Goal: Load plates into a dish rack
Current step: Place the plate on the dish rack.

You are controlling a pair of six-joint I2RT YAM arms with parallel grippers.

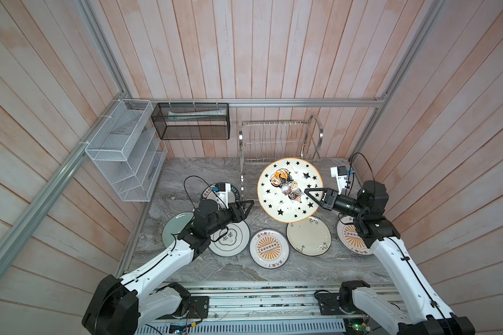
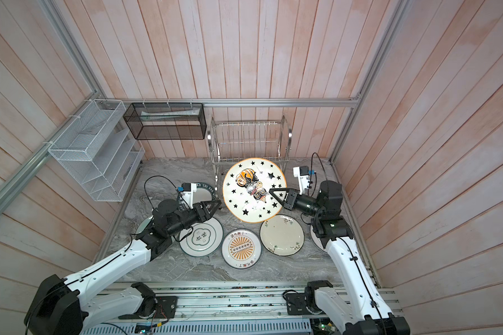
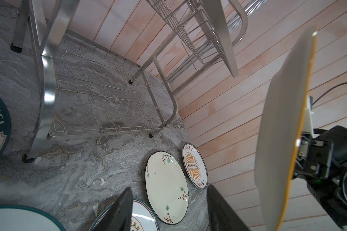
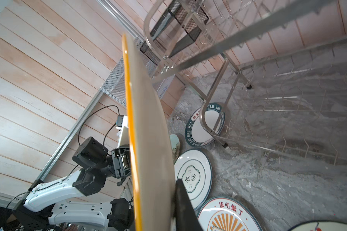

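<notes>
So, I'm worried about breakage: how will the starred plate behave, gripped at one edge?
The starred plate looks like stiff glazed ceramic, so it probably won't flex but may slip. The right gripper pinches only its rim, so its weight could swivel it. Dropped on the stone table, it would likely chip or shatter.

Shining bright and even from overhead. Blowing out white face of starred plate (image 1: 288, 188) at right gripper (image 1: 307, 192) in both top views. Bowing wall planks (image 1: 273, 43) toward frame edges. Smearing dish rack (image 4: 248, 39) bar nearest right gripper, out of focus in wrist view.
</notes>
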